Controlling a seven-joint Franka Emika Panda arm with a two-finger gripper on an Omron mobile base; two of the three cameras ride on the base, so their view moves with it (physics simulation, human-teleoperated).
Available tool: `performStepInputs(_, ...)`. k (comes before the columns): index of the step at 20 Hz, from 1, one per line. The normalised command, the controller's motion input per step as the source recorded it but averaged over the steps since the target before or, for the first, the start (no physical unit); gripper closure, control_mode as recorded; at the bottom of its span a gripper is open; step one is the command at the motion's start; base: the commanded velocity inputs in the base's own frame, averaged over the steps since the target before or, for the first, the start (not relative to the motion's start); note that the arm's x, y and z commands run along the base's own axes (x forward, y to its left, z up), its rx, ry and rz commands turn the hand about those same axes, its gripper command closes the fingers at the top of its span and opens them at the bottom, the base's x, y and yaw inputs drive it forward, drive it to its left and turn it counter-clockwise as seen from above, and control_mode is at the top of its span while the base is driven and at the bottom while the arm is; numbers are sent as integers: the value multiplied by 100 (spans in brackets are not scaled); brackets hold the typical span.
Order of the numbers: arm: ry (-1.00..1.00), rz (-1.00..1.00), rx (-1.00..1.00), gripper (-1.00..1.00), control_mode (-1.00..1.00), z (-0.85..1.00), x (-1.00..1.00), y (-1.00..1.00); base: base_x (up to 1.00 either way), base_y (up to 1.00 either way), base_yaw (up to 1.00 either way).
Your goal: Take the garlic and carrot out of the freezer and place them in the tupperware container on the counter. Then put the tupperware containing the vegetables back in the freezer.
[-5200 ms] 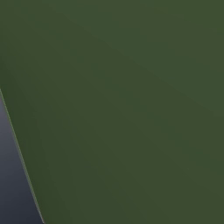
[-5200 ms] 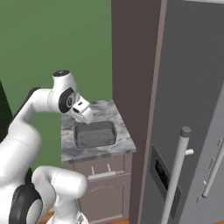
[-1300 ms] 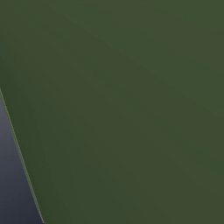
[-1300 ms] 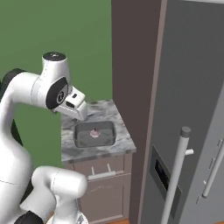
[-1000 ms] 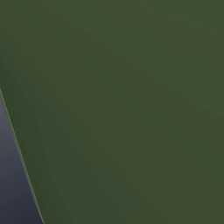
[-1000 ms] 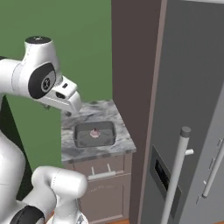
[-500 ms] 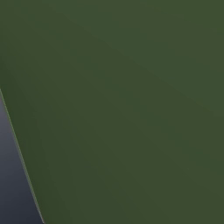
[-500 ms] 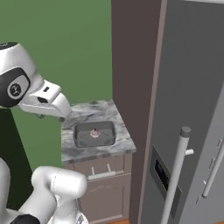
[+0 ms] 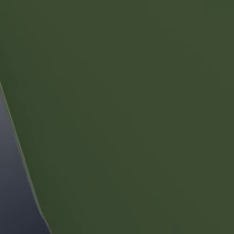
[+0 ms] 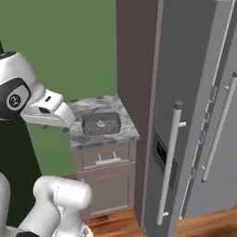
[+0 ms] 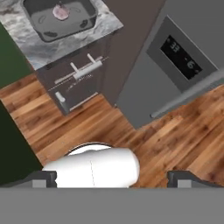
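Note:
The garlic lies as a small pinkish bulb inside the dark-grey tupperware container on the marbled counter. My gripper hangs to the left of the counter, off its edge and above the tray's level, pointing down at the floor. In the hand view its fingertips stand wide apart, open, with nothing between them. That view has the tupperware container at the top with the garlic in it. The freezer stands to the right with its panel door open. The carrot is out of view.
Under the counter is a brownish cabinet with a bar handle. The freezer's long vertical handle and display panel face me. Wood floor lies below the hand. A green wall stands close on the left.
The arm has swung left and away from the tray, off the counter's edge, and the hand has turned downward. The garlic stays in the tray, which looked empty five seconds ago.

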Motion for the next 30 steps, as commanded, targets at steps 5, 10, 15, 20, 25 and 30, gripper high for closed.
performStepInputs(5, 0, 0, 0, -100, 100, 0, 0, 0, -98, -5, -44)
performStepInputs(10, 0, 0, 0, -100, 100, 0, 0, 0, -61, -5, -73)
performStepInputs(15, 0, 0, 0, -100, 100, 0, 0, 0, -32, -47, -70)
performStepInputs(20, 0, 0, 0, -100, 100, 0, 0, 0, 3, -89, -49)
performStepInputs(25, 0, 0, 0, -100, 100, 0, 0, 0, 80, -77, -26)
performStepInputs(30, 0, 0, 0, -100, 100, 0, 0, 0, 100, -57, -2)
